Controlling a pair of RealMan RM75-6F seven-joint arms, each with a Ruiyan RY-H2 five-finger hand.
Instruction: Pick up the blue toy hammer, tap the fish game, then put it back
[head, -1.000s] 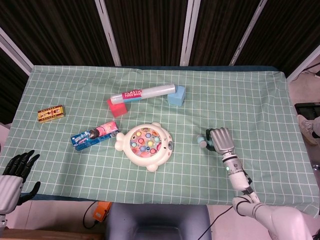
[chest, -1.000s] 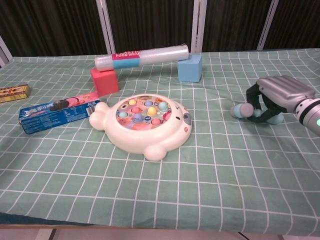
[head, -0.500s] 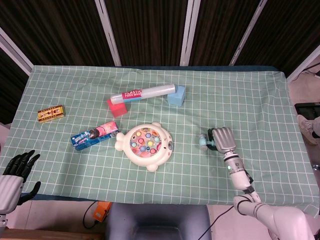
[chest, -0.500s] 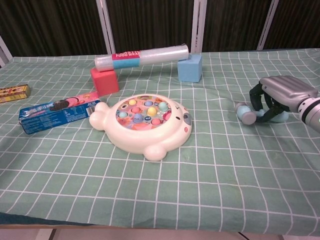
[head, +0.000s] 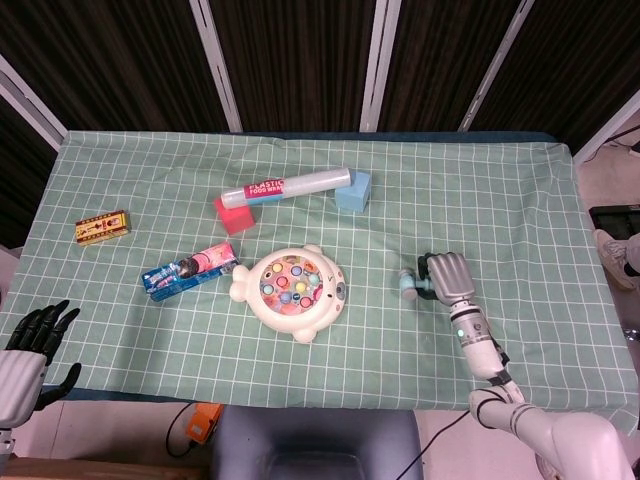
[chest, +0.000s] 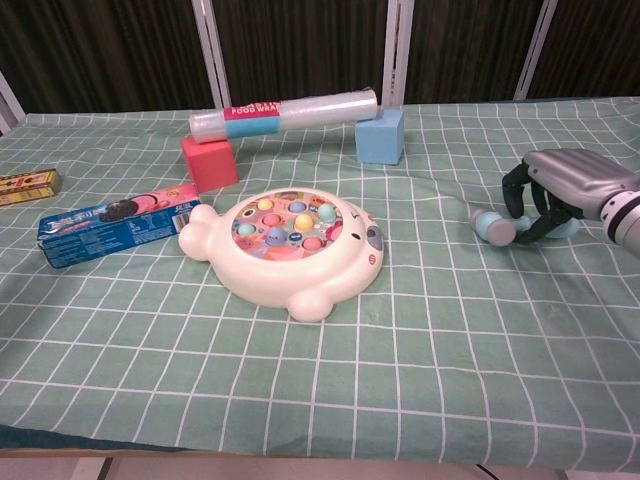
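— Where do your hands sit?

— Your right hand (chest: 560, 190) lies palm down on the right side of the table (head: 520, 180), its dark fingers (chest: 515, 192) curled over the blue toy hammer (chest: 494, 227) so that it grips the handle. The rounded pale-blue head pokes out on the hand's left, low to the cloth; whether it touches the cloth you can't tell. Your left hand (head: 35, 335) hangs off the near left edge, fingers spread and holding nothing.

— And the fish game?

— The fish game (chest: 290, 245) is in the middle, well apart from the hammer to its right. It's a smooth cream plastic shell shaped like a fat fish, with one round dish of small coloured pieces on top.

— What else is there, counted?

— Two foam-looking cubes, one red block (chest: 209, 163) and one blue block (chest: 380, 136), with one clear roll of plastic food wrap (chest: 285, 112) bridging them. One flat blue snack box (chest: 115, 223) lies beside the fish game, and one small yellow box (head: 102, 228) sits farther left. The green cloth has a white grid.
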